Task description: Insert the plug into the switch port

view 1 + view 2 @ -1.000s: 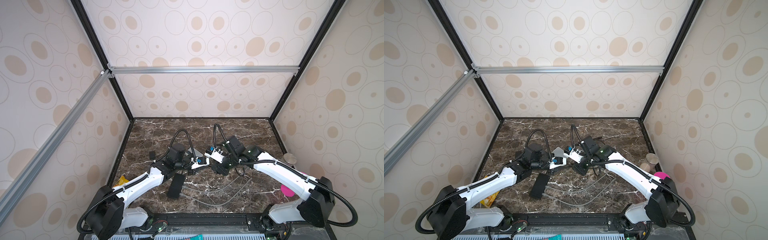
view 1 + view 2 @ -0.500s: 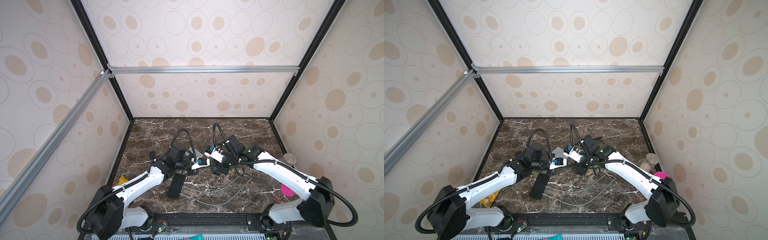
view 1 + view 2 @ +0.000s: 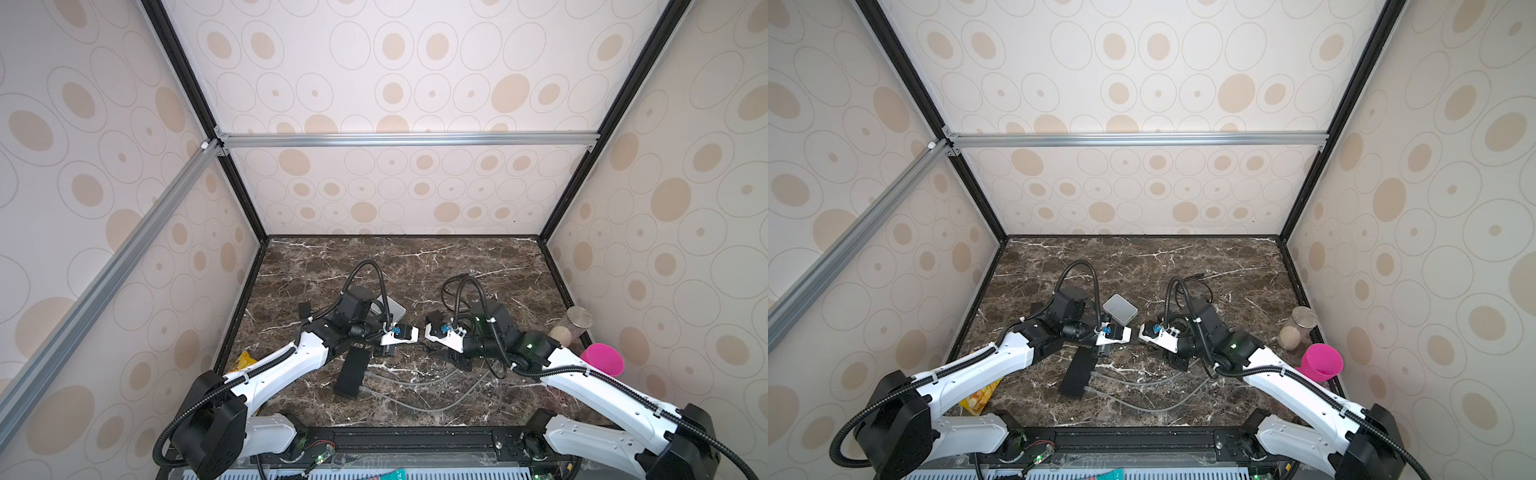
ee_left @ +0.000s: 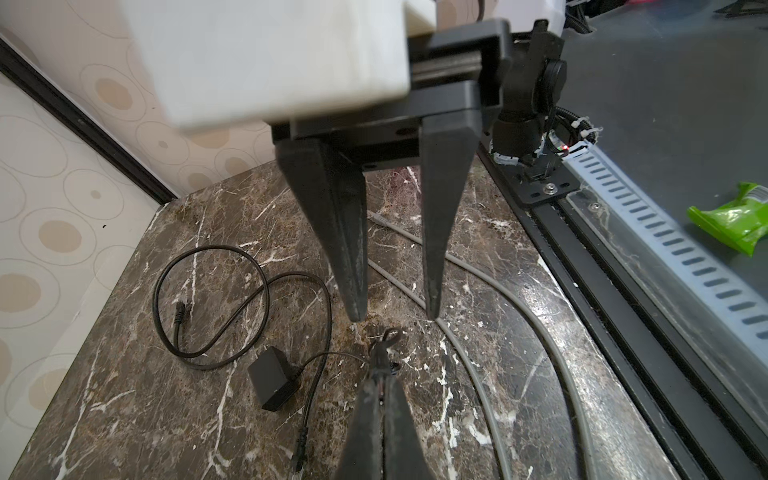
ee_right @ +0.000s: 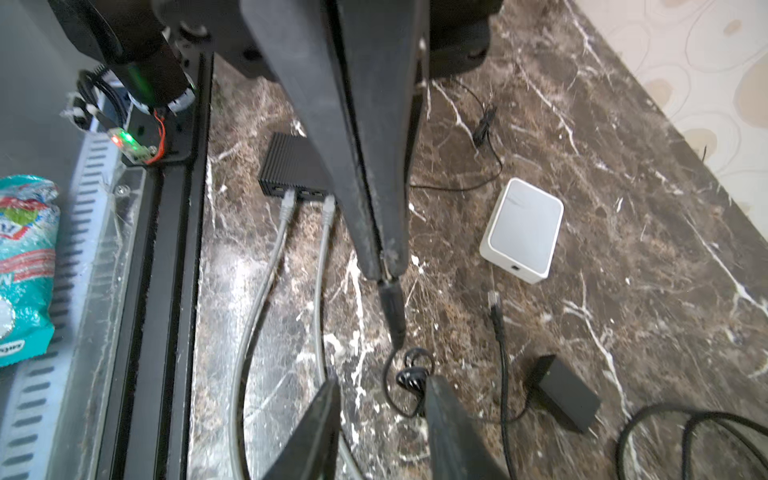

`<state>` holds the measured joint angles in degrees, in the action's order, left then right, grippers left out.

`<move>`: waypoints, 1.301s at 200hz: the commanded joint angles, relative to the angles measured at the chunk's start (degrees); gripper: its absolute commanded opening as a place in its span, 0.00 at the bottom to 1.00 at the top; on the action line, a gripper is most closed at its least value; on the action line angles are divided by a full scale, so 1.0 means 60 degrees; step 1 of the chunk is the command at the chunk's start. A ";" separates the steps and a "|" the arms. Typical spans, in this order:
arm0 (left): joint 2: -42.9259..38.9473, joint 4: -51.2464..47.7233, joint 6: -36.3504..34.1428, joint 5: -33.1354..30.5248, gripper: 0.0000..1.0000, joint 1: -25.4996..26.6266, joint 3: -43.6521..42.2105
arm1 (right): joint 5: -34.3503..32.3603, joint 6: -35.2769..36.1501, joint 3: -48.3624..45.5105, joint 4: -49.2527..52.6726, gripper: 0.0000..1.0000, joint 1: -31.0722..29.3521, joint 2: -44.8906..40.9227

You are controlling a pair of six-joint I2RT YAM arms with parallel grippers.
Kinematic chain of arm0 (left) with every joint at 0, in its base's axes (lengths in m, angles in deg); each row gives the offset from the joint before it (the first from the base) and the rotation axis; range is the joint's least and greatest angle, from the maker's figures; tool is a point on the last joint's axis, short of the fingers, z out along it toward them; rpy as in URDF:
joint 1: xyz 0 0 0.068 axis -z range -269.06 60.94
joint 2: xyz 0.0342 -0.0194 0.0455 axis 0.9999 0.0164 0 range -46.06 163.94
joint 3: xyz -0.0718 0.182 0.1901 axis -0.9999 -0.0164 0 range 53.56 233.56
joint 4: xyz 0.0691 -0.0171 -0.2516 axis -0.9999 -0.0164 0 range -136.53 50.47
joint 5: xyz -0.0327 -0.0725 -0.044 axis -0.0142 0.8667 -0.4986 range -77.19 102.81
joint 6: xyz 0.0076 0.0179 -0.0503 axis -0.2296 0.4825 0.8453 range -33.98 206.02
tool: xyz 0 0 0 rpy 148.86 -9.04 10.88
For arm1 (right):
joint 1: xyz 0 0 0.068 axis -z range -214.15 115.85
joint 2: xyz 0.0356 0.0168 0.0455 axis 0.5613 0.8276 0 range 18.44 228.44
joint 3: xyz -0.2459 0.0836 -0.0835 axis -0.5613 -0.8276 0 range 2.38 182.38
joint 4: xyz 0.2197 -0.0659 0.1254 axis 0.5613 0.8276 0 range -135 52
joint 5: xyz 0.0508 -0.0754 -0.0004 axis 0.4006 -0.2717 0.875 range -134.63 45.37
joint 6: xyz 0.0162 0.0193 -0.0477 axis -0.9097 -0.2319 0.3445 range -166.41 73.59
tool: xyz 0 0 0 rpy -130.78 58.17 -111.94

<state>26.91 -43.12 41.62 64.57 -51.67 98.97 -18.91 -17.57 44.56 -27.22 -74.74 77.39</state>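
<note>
**Markings.** The teal packet (image 5: pixel 25 266), lying past the front rail (image 5: pixel 166 291), carries red and white print that is cut off and too blurred to read. Any marking on the switch (image 5: pixel 291 166) or the white box (image 5: pixel 523 230) is too small to make out.

**Containers.** A clear jar (image 3: pixel 1298 328) with a metal lid stands at the right edge of the table (image 3: pixel 415 257), with beige contents in its lower part. A pink cup (image 3: pixel 1320 361) sits just beside it, nearer the front. What the cup holds cannot be told.

**Left gripper** (image 5: pixel 384 266). The fingers are pressed together on the plug (image 5: pixel 392 311). This is a black barrel plug that sticks out past the tips, and its thin black cable curls into a small loop just beyond.

**Right gripper** (image 4: pixel 392 316). The fingers stand apart with nothing between them. They point at the left gripper, tips near each other but not touching.

**Task item.** The plug is held above the table between the two grippers, clear of the switch and in no port.

**Switch.** It is black and ribbed and lies flat near the front, below the left gripper in both top views. Two grey cables (image 5: pixel 286 208) meet its port face.

**Other items.** A black adapter (image 5: pixel 565 390) lies on the marble, and the white box is beside the left gripper.
</note>
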 commanded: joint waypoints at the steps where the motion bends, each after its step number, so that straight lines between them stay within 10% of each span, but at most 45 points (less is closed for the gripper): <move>1: -0.0170 -0.0293 -0.0424 0.0419 0.00 0.0042 0.0430 | 0.0839 -0.0139 -0.0190 -0.1517 0.33 0.0058 -0.0060; 260: -0.0219 -0.0514 -0.0583 0.0425 0.00 0.0053 0.0471 | 0.0630 -0.0500 -0.0592 -0.1645 0.19 0.0059 0.0441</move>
<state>26.89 -45.02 40.09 65.69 -51.67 99.64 -14.87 -20.52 42.04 -35.94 -74.57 80.56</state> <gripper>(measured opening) 0.047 0.194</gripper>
